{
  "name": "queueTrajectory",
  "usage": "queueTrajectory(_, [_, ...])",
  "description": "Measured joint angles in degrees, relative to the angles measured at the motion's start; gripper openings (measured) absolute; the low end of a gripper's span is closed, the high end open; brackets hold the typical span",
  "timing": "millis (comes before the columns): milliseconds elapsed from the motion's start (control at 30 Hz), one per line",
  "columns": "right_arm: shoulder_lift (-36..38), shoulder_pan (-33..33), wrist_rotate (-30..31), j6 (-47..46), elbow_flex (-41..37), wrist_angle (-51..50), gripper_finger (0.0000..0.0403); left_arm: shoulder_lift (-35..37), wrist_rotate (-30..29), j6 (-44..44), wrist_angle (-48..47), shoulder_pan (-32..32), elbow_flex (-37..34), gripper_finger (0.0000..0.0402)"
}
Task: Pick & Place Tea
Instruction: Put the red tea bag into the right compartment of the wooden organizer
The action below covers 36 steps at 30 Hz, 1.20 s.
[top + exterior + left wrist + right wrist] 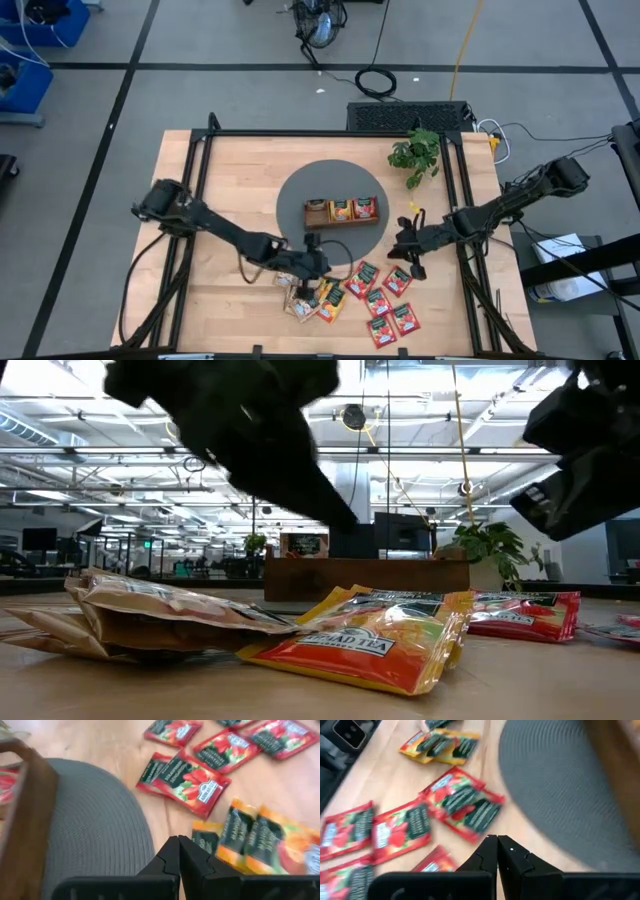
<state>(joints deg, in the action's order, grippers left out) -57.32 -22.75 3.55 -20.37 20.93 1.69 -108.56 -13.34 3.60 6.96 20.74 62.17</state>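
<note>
The left tool [312, 262] is shut tight with nothing in it. It hangs just past the edge of the round grey mat [300, 190]. The tea packets [375, 300] lie loose on the table [210, 200] right beside it, orange ones [260, 845] nearest and red ones [197, 782] a bit farther off. The right tool [408, 250] is shut and empty too, with red packets close under it.

I think this is the picking-up step, with no packet caught yet. Next, a tool needs to open, go down over one packet and pinch it.

Only the high view shows the wooden tray [342, 212] on the mat with packets in all three parts. The low view shows brownish packets [150, 610] lying puffy beside an orange one.
</note>
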Motion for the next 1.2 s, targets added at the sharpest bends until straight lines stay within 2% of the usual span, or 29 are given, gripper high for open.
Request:
queueTrajectory(100, [-0.88, -1.92, -2.03, -4.10, 0.03, 1.34, 0.0003, -4.54, -0.55, -1.77, -0.35, 0.43, 4.93, 0.0011])
queueTrajectory(200, [-2.72, -4.27, -1.39, -3.28, 0.02, 4.26, 0.0013, -8.08, -2.54, -3.82, -3.23, 0.69, 10.59, 0.0022])
queueTrajectory(267, [-4.80, -5.58, -0.77, -2.74, 0.02, 8.56, 0.0021, -9.81, -3.43, -3.92, -5.11, 0.45, 13.94, 0.0024])
queueTrajectory(400, [-10.10, -6.73, -0.68, -5.99, 0.04, 18.99, 0.0033, -11.59, -1.21, -3.92, -8.89, 0.20, 18.32, 0.0020])
queueTrajectory(600, [-16.78, -6.98, 5.13, -12.26, -0.04, 24.07, 0.0072, -12.12, -0.06, -3.80, -9.19, 0.90, 18.54, 0.0005])
queueTrajectory(767, [-19.34, -6.55, 5.44, -17.05, -0.01, 24.95, 0.0118, -12.24, 0.40, -1.16, -7.97, 0.93, 17.95, 0.0019])
queueTrajectory(900, [-21.83, -6.51, 5.32, -21.14, 0.00, 28.80, 0.0146, -13.73, 0.81, -0.70, -7.98, 0.93, 17.92, 0.0011])
queueTrajectory(1200, [-29.23, -6.50, 2.19, -28.62, 1.10, 31.93, 0.0152, -17.49, 1.39, 0.39, -3.58, 0.69, 17.96, 0.0013])
